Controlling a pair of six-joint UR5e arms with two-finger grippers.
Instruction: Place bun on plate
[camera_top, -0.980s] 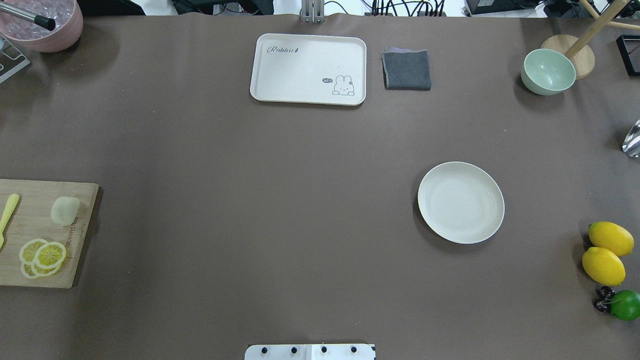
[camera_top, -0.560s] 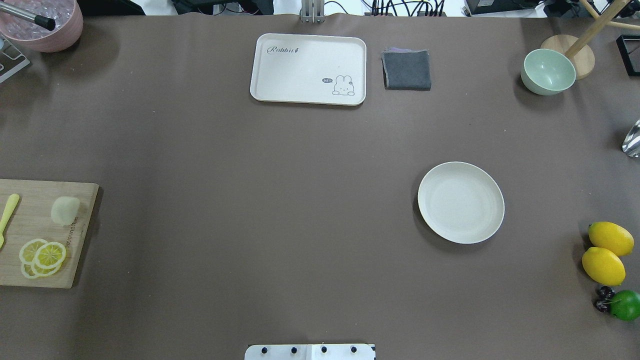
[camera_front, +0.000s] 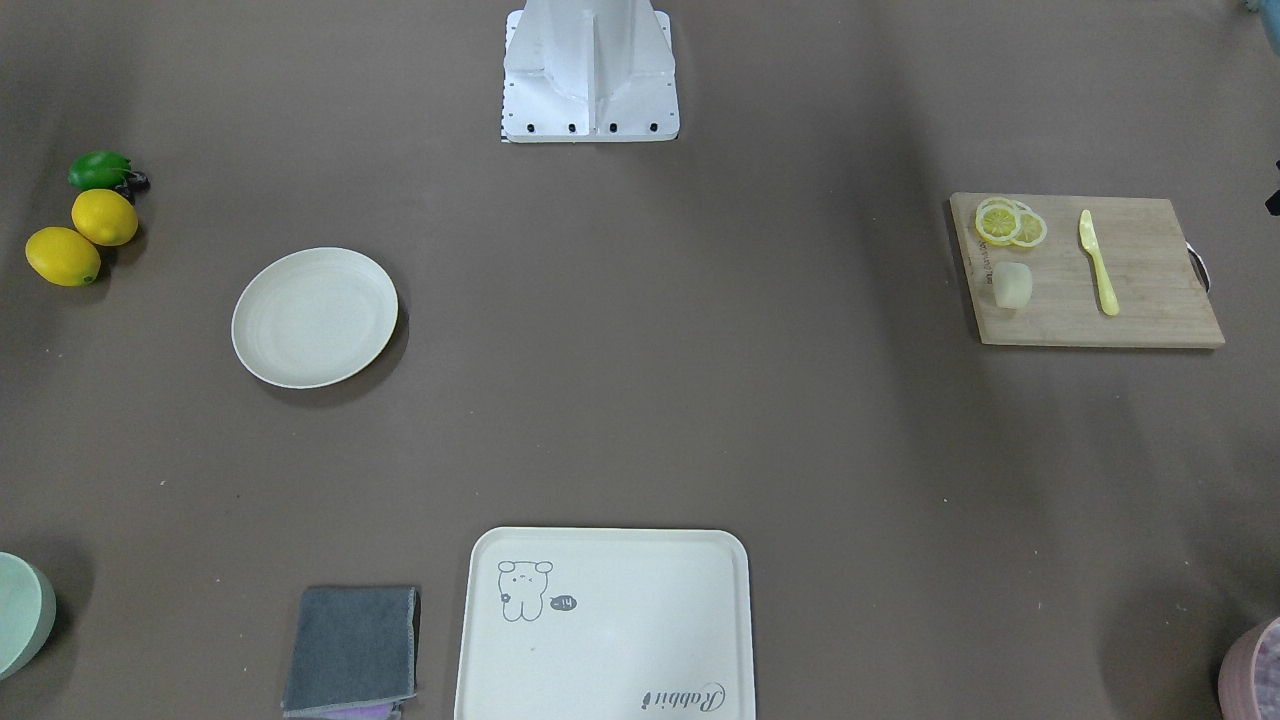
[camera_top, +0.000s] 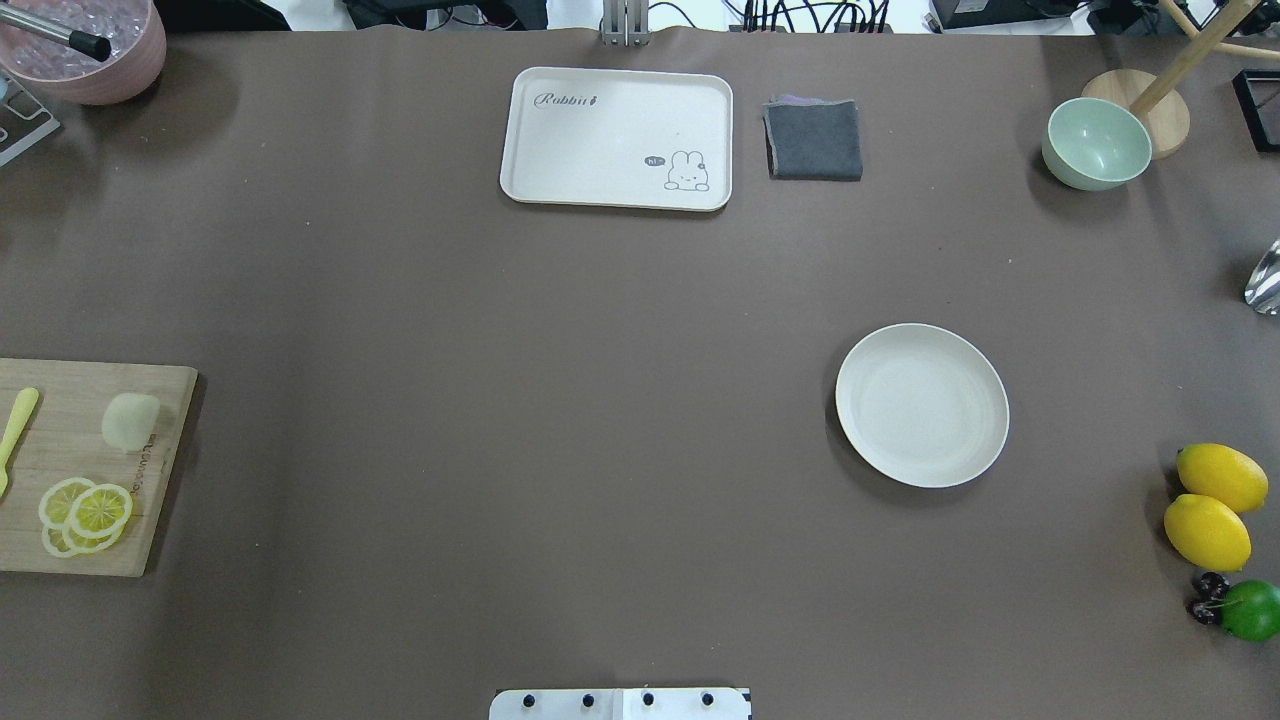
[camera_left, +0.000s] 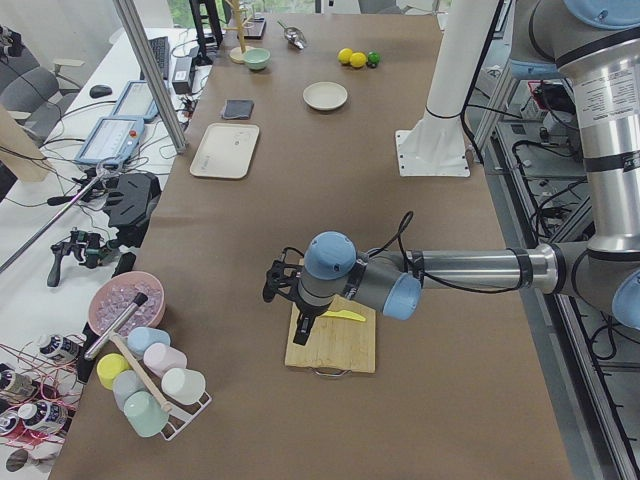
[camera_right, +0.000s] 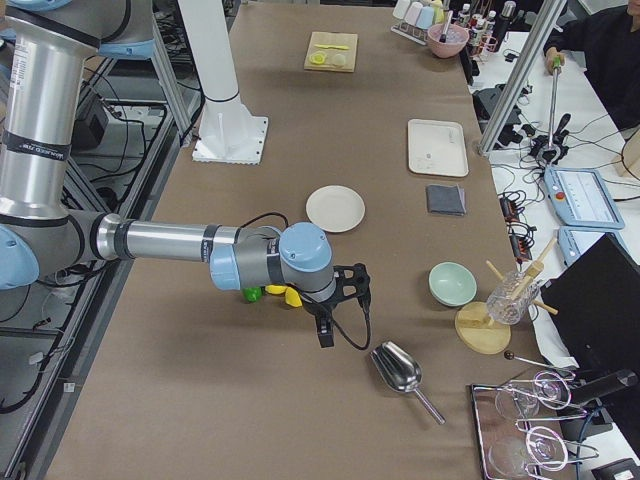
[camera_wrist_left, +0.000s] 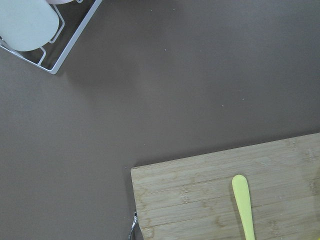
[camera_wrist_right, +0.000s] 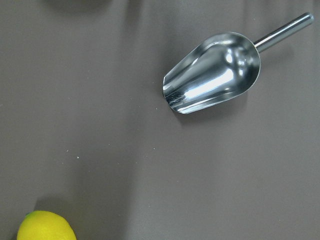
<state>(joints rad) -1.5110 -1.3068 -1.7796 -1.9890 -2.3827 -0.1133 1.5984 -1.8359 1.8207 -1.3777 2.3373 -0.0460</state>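
The bun (camera_top: 130, 420) is a small pale rounded block lying on the wooden cutting board (camera_top: 60, 540) at the table's left edge, beside lemon slices (camera_top: 85, 512). It also shows in the front view as the bun (camera_front: 1012, 285). The round cream plate (camera_top: 922, 405) sits bare on the right half of the table, far from the bun. My left gripper (camera_left: 303, 328) hangs over the board's outer end. My right gripper (camera_right: 326, 335) hovers beyond the lemons, near a metal scoop. Both show only in the side views, and both are open.
A yellow knife (camera_wrist_left: 243, 205) lies on the board. A rabbit-drawing tray (camera_top: 616, 138) and grey cloth (camera_top: 814, 138) sit at the far edge, a green bowl (camera_top: 1096, 143) far right. Two lemons (camera_top: 1212, 505) and a lime (camera_top: 1250, 610) lie near the right edge, by the scoop (camera_wrist_right: 215, 72).
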